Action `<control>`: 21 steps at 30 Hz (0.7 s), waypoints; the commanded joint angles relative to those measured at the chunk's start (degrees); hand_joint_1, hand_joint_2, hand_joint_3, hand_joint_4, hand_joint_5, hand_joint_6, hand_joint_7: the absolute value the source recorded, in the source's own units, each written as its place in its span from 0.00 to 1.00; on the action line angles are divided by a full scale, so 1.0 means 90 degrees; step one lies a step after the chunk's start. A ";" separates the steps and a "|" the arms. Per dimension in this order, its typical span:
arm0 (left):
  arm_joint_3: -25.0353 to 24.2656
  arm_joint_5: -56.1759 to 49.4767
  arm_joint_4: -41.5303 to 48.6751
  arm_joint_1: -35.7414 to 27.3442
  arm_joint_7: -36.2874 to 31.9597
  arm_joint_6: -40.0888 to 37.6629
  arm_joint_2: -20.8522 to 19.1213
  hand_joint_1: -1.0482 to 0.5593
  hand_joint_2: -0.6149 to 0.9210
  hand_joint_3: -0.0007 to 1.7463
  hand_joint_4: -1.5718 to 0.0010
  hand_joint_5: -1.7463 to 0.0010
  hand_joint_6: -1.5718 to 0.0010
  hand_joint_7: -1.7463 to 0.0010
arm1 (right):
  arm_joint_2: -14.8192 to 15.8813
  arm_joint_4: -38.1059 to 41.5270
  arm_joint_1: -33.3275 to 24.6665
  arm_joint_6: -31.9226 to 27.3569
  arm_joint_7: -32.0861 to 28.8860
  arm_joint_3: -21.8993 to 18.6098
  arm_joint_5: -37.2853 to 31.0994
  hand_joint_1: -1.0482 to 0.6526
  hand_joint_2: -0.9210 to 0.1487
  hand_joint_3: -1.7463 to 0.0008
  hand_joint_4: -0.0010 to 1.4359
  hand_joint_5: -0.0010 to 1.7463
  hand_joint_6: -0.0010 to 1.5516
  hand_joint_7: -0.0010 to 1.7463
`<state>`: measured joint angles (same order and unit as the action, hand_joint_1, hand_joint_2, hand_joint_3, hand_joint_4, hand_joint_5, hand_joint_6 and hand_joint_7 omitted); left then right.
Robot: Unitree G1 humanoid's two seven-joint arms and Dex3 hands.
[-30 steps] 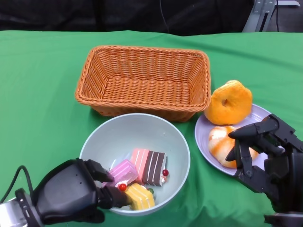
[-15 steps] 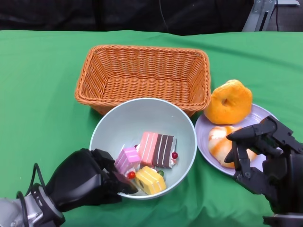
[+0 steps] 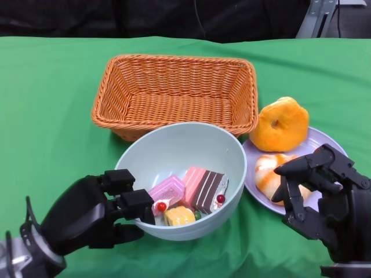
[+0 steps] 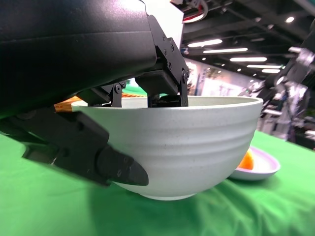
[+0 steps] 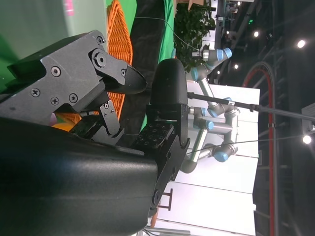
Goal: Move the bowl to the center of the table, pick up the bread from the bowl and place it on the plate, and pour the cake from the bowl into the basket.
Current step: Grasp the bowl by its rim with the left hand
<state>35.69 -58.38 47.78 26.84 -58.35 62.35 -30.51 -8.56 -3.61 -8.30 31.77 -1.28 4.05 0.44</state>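
Near the counter's front edge, in the head view, the left robot hand grips the pale bowl by its near-left rim, fingers over the lip and the rest under the wall. The bowl sits about mid-counter, lifted or tipped a little toward the basket, which stands just behind it toward the far edge. Cake pieces lie in the bowl. On the plate at the right-hand side rest two pieces of bread. The right robot hand hovers over the plate's near edge, fingers apart and holding nothing.

In the right wrist view that hand's black fingers stand spread with nothing between them, the basket's weave behind.

In the left wrist view the bowl fills the frame, clamped at the rim; its base looks just clear of the green cloth, though I cannot be sure.

The bread seems done, so the pouring step is in hand. The next move calls for raising the bowl above the basket's near wall and tilting it away so the cake slides in.

Compared with a second ago, the bowl has moved toward the basket and slightly right, and the cake has slid inside it; the right robot hand has barely shifted.
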 commanded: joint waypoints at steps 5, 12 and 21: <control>-0.0644 0.0514 -0.0778 -0.0482 0.0285 0.0924 -0.0541 0.67 0.63 0.76 0.48 0.06 0.51 0.10 | 0.0062 -0.0036 -0.0020 -0.0101 0.0006 -0.0077 0.0078 0.58 0.26 0.47 0.59 0.89 0.52 0.63; -0.1312 0.0929 -0.1135 -0.0749 0.0846 0.1446 -0.0582 0.65 0.61 0.81 0.42 0.19 0.44 0.22 | 0.0055 0.0124 0.0048 -0.0002 0.0014 -0.0122 0.0069 0.58 0.26 0.47 0.59 0.89 0.52 0.63; -0.1758 0.2276 -0.0818 -0.0447 0.2073 0.1677 0.0216 0.66 0.72 0.64 0.41 0.18 0.48 0.16 | 0.0036 0.0276 -0.0005 0.0007 -0.0071 -0.0071 -0.0197 0.58 0.28 0.44 0.58 0.89 0.50 0.66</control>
<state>21.08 -41.29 39.35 20.71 -40.84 76.32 -29.53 -8.55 -1.56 -8.20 31.20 -1.51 3.47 -0.93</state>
